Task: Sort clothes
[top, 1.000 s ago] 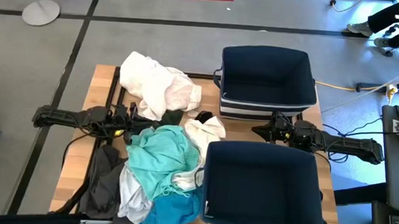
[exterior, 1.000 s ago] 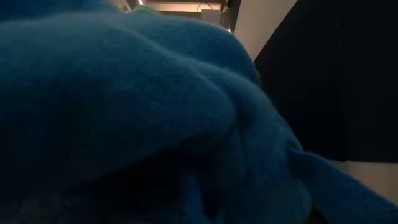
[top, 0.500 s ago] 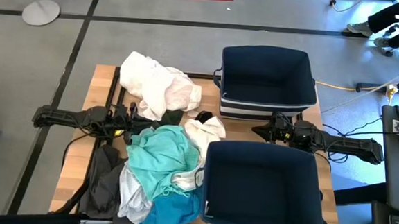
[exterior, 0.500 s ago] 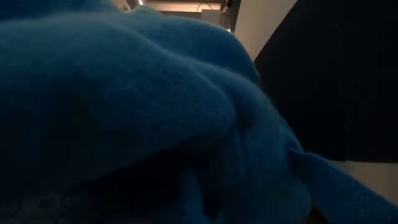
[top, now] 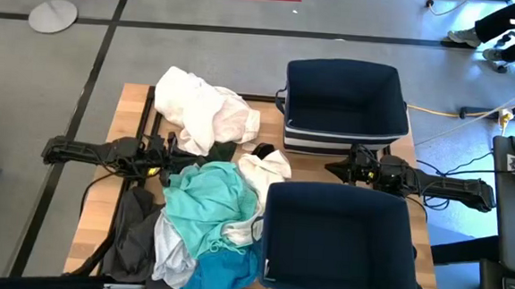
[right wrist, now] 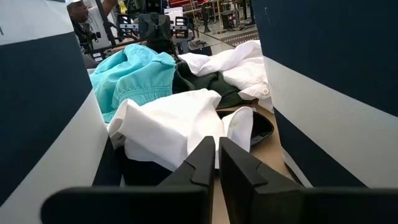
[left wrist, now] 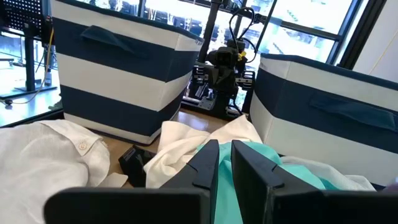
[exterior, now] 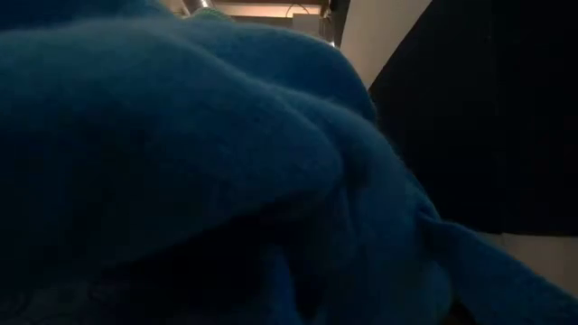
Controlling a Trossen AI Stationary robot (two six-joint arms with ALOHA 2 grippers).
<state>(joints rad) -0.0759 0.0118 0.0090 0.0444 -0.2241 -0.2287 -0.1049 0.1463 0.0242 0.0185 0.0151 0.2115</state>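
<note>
The clothes [top: 204,208] lie in a big messy heap on the left half of the desk [top: 133,101]. A white one [top: 193,105] sits near the far edge. A turquoise one [top: 209,200] is in the middle of the heap, a teal blue one [top: 223,272] hangs at the near edge, and a dark grey one [top: 131,235] lies by the near left corner. Two dark blue bins fill the right half, one [top: 345,101] at the far edge and one [top: 341,248] at the near edge. The left gripper [top: 169,148] is held up by the heap, its fingers almost together and holding nothing. The right gripper [top: 341,170] waits between the two bins with its fingers pressed shut and empty
</note>
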